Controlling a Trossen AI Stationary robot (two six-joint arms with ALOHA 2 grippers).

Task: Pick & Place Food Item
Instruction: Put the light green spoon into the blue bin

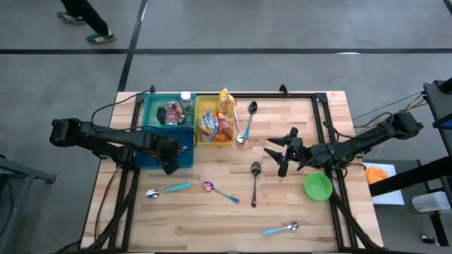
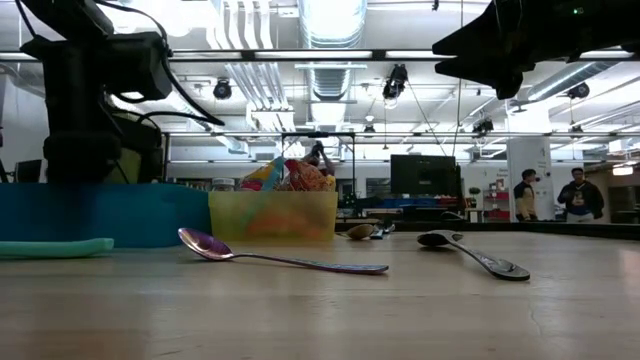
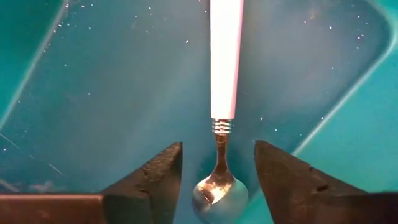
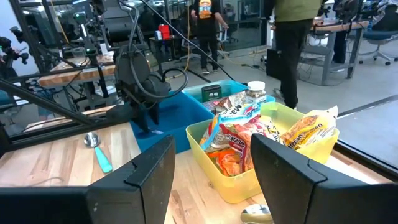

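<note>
My left gripper [image 3: 217, 146] points down inside the blue bin [image 1: 166, 130], open. Its fingers stand on either side of a white-handled spoon [image 3: 224, 68], which lies flat on the bin's floor, and do not touch it. Snack packets [image 4: 239, 134] stand piled in the yellow bin [image 1: 215, 127] beside the blue one. My right gripper [image 1: 274, 152] hangs level above the table's middle right and points toward the bins. It is open, with nothing between its fingers [image 4: 211, 149].
Several spoons lie loose on the wooden table: a teal-handled one [image 1: 168, 189], a purple one [image 1: 219, 190], a black one [image 1: 255, 180] and a blue-handled one [image 1: 281, 228]. A green bowl [image 1: 318, 186] sits at the right. People stand in the room beyond.
</note>
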